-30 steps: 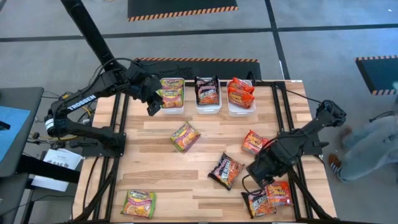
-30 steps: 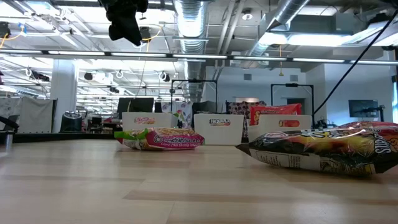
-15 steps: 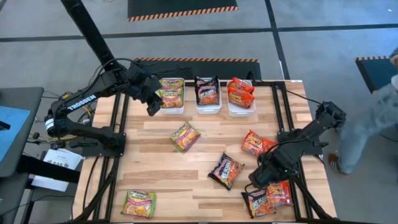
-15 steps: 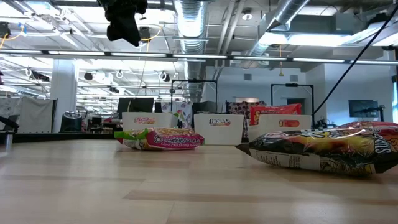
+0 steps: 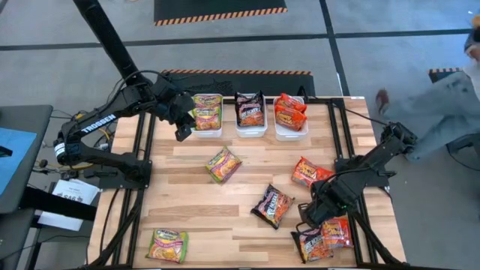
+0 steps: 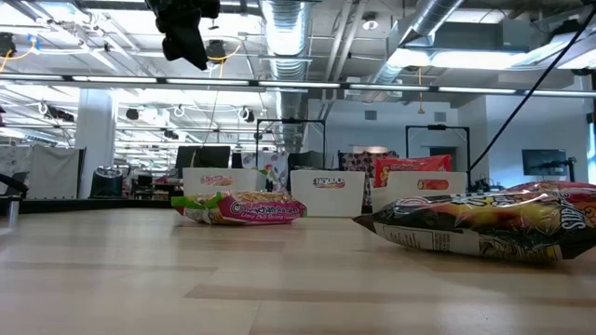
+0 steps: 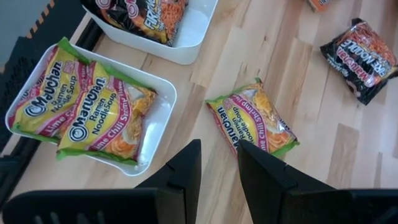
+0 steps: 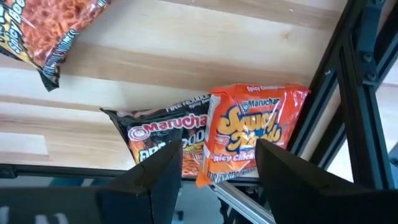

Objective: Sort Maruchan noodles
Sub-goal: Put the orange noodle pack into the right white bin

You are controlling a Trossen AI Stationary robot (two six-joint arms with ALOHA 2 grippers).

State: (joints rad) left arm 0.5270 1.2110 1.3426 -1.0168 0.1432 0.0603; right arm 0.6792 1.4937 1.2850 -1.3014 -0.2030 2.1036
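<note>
The left gripper [image 5: 182,130] hangs in the upper left of the frame beside the white rectangular plastic bin [image 5: 208,129] of green-yellow crinkly noodle packets [image 5: 206,110], jaws narrow and empty. The right gripper [image 5: 305,219] hovers at lower right, jaws wide and empty, just beside an overlapping dark brown-black packet [image 5: 309,244] and red-orange packet [image 5: 337,232] on the wooden worktop [image 5: 247,161].

Wooden tabletop [image 5: 187,214] is being carried on a black frame [image 5: 142,150]. Three white bins [image 5: 251,126] are being kept in a row along the far edge. Hazard-striped floor mat [image 5: 217,9] is lying beyond. A person [image 5: 442,112] is being seen blurred at the right edge.
</note>
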